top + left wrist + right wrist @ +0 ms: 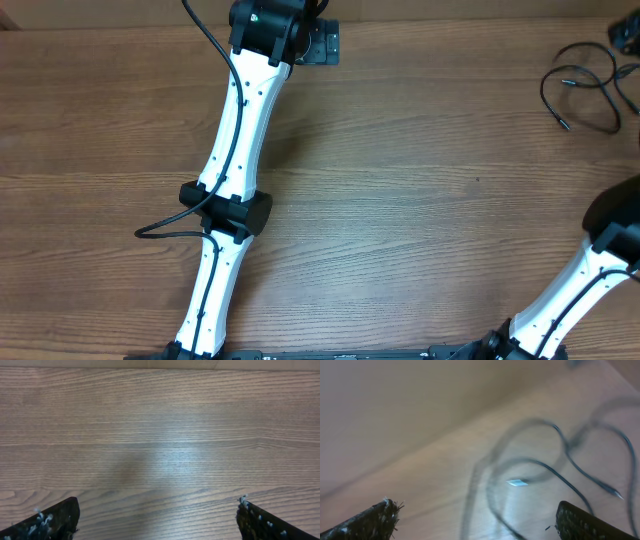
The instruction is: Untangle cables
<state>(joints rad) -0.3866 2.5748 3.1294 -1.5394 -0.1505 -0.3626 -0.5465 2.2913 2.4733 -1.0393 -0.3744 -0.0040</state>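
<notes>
Brown wood-grain laminate is covering the whole counter [420,200]. The thin black cables [588,85], tipped with small silver plugs, are lying on it in loose overlapping loops. They are sitting in the upper right corner of the overhead view, close to the frame's right edge.

The white left arm [240,130] is stretching from the bottom left up to the top centre of that view, well apart from the cords. The left hand [159,510] is standing wide open. Its two dark fingertips [65,515] are showing only at the bottom corners of its wrist view. Nothing but bare wood is lying between and beyond them, so it is holding nothing.

The white right arm [575,290] is rising from the bottom right, and its black elbow joint is meeting the right edge of the overhead view, below the cables. The right hand [474,510] is also spread wide, one dark fingertip [380,517] at each lower corner of its blurred wrist view. The black loops are curving across the counter ahead of it, and one strand is running down between the fingertips. No finger is pressing on any cord, so this hand is gripping nothing. One bright silver plug tip [519,482] is resting on the wood among the loops. The blur is hiding how the strands are crossing one another.
</notes>
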